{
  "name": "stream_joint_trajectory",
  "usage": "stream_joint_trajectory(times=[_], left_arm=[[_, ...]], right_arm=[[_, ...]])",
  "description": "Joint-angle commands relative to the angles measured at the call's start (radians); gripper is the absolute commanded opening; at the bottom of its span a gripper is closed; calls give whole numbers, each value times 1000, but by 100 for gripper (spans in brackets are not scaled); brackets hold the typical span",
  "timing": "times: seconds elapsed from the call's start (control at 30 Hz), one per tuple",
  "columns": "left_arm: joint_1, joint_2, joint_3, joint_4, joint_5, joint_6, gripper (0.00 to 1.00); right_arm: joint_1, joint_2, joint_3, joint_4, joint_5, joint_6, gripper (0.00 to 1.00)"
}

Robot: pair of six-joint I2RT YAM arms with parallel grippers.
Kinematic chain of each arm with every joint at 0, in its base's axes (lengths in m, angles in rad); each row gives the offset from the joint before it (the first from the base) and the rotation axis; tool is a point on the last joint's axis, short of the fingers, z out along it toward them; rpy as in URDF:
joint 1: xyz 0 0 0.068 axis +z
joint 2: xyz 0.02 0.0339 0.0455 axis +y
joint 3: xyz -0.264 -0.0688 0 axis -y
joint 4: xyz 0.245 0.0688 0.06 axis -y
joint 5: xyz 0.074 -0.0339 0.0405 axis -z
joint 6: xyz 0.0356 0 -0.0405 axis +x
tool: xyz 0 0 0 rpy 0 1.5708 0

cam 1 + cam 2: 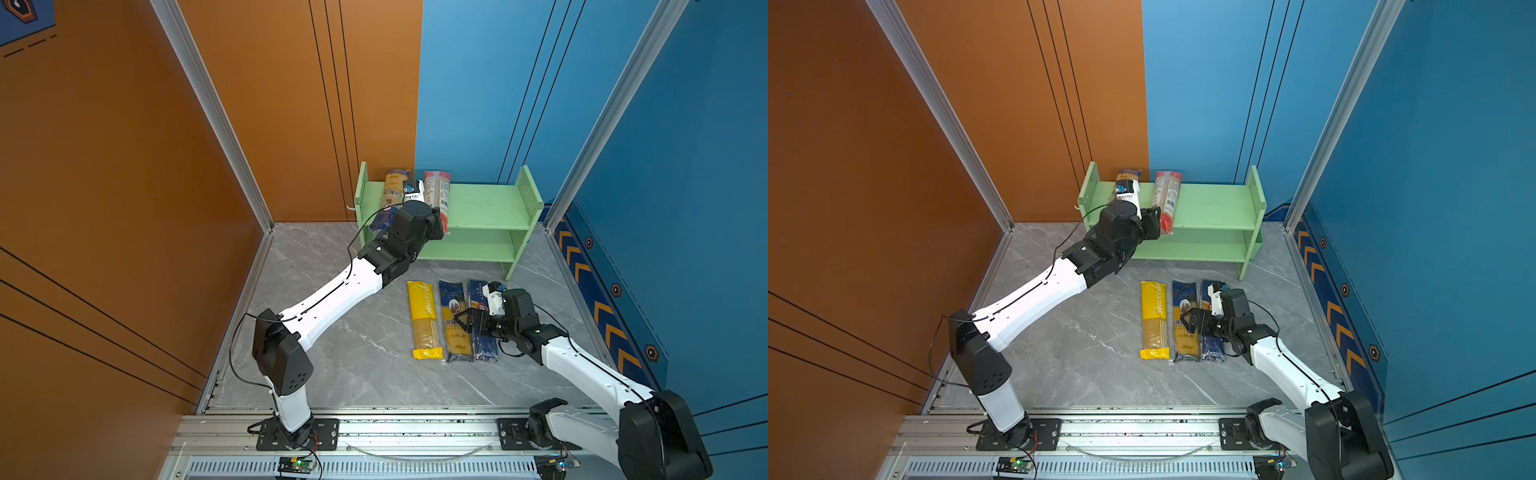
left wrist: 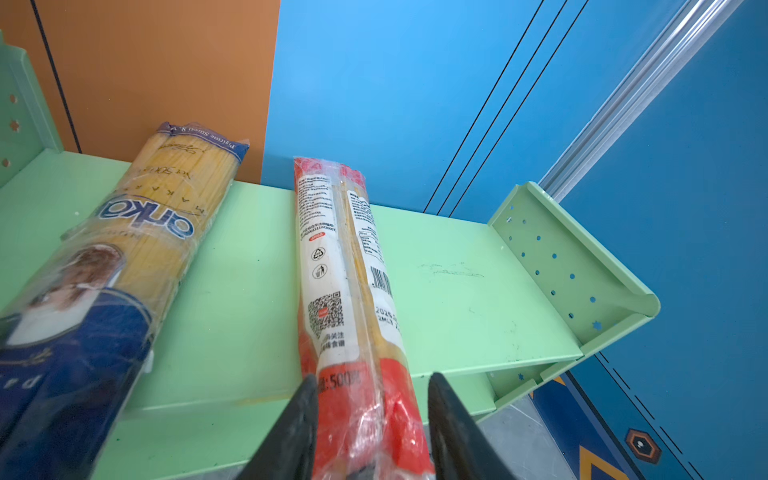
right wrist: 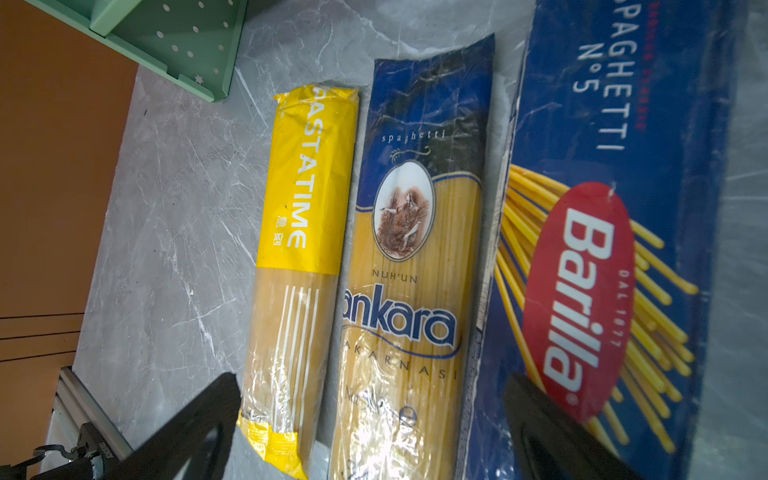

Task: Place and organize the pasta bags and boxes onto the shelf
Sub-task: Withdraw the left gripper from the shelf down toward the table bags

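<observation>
Placing the red-ended bag (image 2: 332, 270): it lies on the shelf (image 2: 457, 291) top, left tool (image 2: 370, 375) astride its end; clamped or loose, I can't tell. My right tool (image 3: 372, 376) gapes over the ankara bag (image 3: 411, 232) on the counter (image 3: 166, 208); next, lower and clamp.

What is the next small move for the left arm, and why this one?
Probably open the left gripper fully and draw it straight back. The red-ended bag already lies along the top tier of the shelf, apart from the ankara bag, with only its near end overhanging between the fingers. I cannot tell if they grip.
</observation>
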Motion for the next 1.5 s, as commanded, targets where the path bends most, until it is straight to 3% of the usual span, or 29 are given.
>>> stream_joint_trajectory(times=[0.0, 0.7, 0.8, 0.9, 1.47], left_arm=[[12, -66, -53, 51, 45, -8, 44], [28, -266, -499, 170, 121, -21, 50], [29, -285, -557, 170, 125, -36, 57], [34, -303, -611, 168, 135, -45, 58], [54, -358, -781, 139, 206, -78, 62]], right_arm=[[4, 12, -4, 26, -11, 12, 96], [47, 15, 5, 26, 12, 30, 96], [57, 19, 9, 28, 20, 33, 96], [68, 26, 15, 27, 28, 34, 96], [122, 94, 57, 37, 50, 39, 96]])
